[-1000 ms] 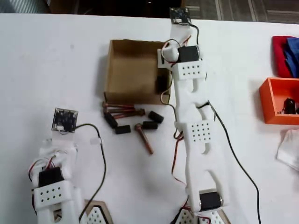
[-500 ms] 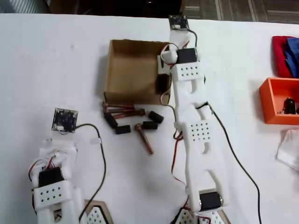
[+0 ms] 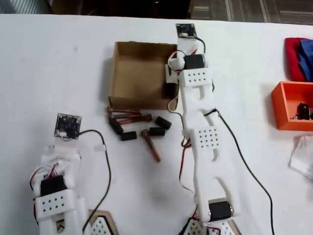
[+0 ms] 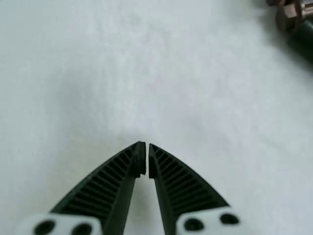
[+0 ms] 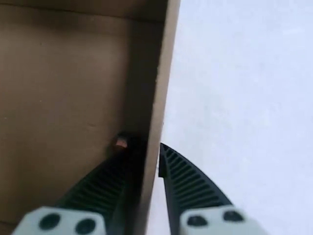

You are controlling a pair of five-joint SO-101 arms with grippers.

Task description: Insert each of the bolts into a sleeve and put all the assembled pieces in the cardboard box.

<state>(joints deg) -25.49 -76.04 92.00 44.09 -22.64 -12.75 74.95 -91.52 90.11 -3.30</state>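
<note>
The cardboard box point(image 3: 128, 73) sits open at the table's middle. My right gripper point(image 3: 168, 90) hangs open astride its right wall point(image 5: 157, 103), a dark sleeve point(image 5: 134, 149) with a copper bolt end point(image 5: 121, 142) showing at one fingertip. In front of the box lie loose copper bolts point(image 3: 128, 115), one more bolt point(image 3: 151, 145) and several black sleeves point(image 3: 128, 135). My left gripper point(image 4: 144, 147) is shut on nothing, low over bare table at the front left. A bolt head point(image 4: 288, 14) and a sleeve point(image 4: 304, 45) lie beyond it.
An orange bin point(image 3: 286, 105) stands at the right edge, with a red and blue cloth point(image 3: 298, 56) behind it and a white wad point(image 3: 303, 156) in front. A black cable point(image 3: 244, 161) runs beside the right arm. The left arm point(image 3: 54, 196) stays near the front edge.
The right wrist has drawn back a little towards the front and tilted, with its gripper staying at the box's right wall. The left arm and loose parts have not moved.
</note>
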